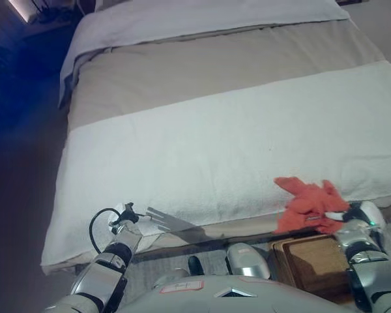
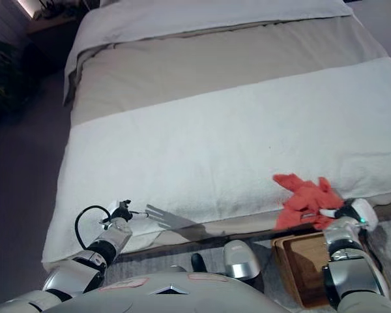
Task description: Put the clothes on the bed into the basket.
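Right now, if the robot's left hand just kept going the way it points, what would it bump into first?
Probably the white blanket on the bed: the left hand, fingers straight, points across its near edge. How high the hand sits above it is unclear.

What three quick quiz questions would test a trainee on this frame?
1. True or false: the orange garment lies at the near edge of the bed, above the wooden basket.
2. Which hand has its fingers curled on the garment? A) left hand B) right hand
3. Fill in: the left hand shows at the bed's near ___ corner.

Key: 1 true; 2 B; 3 left.
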{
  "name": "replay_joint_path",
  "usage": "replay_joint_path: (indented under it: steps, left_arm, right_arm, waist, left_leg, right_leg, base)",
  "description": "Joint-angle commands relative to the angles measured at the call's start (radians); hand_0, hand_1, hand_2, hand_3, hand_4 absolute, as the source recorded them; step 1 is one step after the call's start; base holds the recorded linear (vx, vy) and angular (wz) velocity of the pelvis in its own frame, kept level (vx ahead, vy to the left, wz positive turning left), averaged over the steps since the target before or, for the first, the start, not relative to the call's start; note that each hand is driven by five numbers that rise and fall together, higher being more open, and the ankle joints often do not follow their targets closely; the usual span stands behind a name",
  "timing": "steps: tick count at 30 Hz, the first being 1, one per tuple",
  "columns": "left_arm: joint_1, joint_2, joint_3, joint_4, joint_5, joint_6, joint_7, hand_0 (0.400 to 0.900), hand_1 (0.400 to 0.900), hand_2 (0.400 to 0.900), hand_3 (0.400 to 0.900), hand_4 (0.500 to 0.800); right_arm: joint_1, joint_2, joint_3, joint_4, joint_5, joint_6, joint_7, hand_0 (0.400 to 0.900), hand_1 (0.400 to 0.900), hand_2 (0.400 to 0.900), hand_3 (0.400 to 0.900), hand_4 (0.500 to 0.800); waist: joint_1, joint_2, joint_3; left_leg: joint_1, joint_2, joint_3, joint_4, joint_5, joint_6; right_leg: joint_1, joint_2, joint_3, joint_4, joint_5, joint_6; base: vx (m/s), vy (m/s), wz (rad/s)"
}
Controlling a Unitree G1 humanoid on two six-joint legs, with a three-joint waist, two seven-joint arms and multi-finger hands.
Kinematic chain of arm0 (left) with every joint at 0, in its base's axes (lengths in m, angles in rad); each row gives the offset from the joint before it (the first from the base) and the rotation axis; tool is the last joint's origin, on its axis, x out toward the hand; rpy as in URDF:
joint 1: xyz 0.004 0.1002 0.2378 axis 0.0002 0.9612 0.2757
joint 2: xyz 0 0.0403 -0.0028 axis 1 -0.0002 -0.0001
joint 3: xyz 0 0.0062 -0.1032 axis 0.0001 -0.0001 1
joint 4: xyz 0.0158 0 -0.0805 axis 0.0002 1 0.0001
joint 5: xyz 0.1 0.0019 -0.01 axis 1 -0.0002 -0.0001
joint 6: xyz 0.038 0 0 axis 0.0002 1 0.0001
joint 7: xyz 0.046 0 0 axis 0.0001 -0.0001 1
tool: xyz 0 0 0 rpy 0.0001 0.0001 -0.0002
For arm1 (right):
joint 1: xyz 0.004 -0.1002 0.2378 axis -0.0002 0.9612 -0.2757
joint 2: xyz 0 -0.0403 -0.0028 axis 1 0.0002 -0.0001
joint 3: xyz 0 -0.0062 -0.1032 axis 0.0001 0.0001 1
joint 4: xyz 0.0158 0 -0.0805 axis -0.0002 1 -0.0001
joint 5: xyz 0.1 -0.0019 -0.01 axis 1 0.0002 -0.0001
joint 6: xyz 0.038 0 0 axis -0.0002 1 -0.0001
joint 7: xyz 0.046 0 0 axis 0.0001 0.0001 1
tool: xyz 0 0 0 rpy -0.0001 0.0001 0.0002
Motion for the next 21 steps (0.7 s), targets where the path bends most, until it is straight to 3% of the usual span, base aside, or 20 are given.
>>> replay_joint_path:
  steps: [1, 7, 19, 20, 21]
  left_arm:
    - [-0.068, 0.068, -0.021, 0.004, 0.021, -0.012, 0.019, 0.900, 0.900, 0.900, 0.900, 0.800]
    - [-0.058, 0.078, -0.036, -0.038, 0.043, -0.017, -0.005, 0.900, 0.900, 0.900, 0.900, 0.800]
    - [-0.025, 0.091, -0.038, -0.090, 0.058, -0.031, -0.037, 0.900, 0.900, 0.900, 0.900, 0.800]
    - [-0.025, 0.090, -0.039, -0.093, 0.058, -0.031, -0.038, 0.900, 0.900, 0.900, 0.900, 0.800]
    - [-0.027, 0.087, -0.044, -0.091, 0.056, -0.033, -0.040, 0.900, 0.900, 0.900, 0.900, 0.800]
  right_arm:
    - [-0.061, -0.140, -0.038, 0.114, -0.017, 0.010, -0.025, 0.400, 0.400, 0.400, 0.400, 0.500]
    - [-0.002, -0.263, -0.149, 0.220, -0.030, 0.038, 0.002, 0.400, 0.400, 0.400, 0.400, 0.500]
    - [0.036, -0.388, -0.213, 0.298, -0.087, 0.058, 0.059, 0.400, 0.400, 0.400, 0.400, 0.500]
    - [0.033, -0.396, -0.215, 0.305, -0.092, 0.063, 0.061, 0.449, 0.449, 0.449, 0.449, 0.529]
    - [0.020, -0.406, -0.213, 0.316, -0.092, 0.065, 0.069, 0.620, 0.620, 0.620, 0.620, 0.632]
  waist:
    - [-0.012, 0.010, -0.029]
    - [-0.021, 0.029, -0.035]
    - [-0.018, 0.064, -0.021]
    - [-0.018, 0.066, -0.021]
    - [-0.016, 0.070, -0.021]
  left_leg:
    - [0.030, 0.013, 0.034, 0.005, -0.043, -0.038]
    - [0.042, 0.017, 0.016, 0.005, -0.039, -0.043]
    - [0.051, 0.009, 0.014, 0.005, -0.037, -0.040]
    - [0.050, 0.009, 0.013, 0.005, -0.037, -0.040]
    - [0.049, 0.009, 0.013, 0.005, -0.037, -0.040]
  right_leg:
    - [0.036, 0.015, -0.001, 0.004, -0.076, 0.069]
    - [0.063, 0.012, -0.027, 0.004, -0.099, 0.065]
    - [0.076, 0.010, -0.030, 0.004, -0.107, 0.068]
    - [0.075, 0.009, -0.031, 0.004, -0.108, 0.069]
    - [0.075, 0.008, -0.033, 0.004, -0.109, 0.069]
  base:
    - [0.03, -0.030, 0.04]
    - [0.02, -0.038, 0.12]
    - [0.01, -0.012, -0.04]
    - [0.00, 0.000, 0.00]
    - [0.00, 0.000, 0.00]
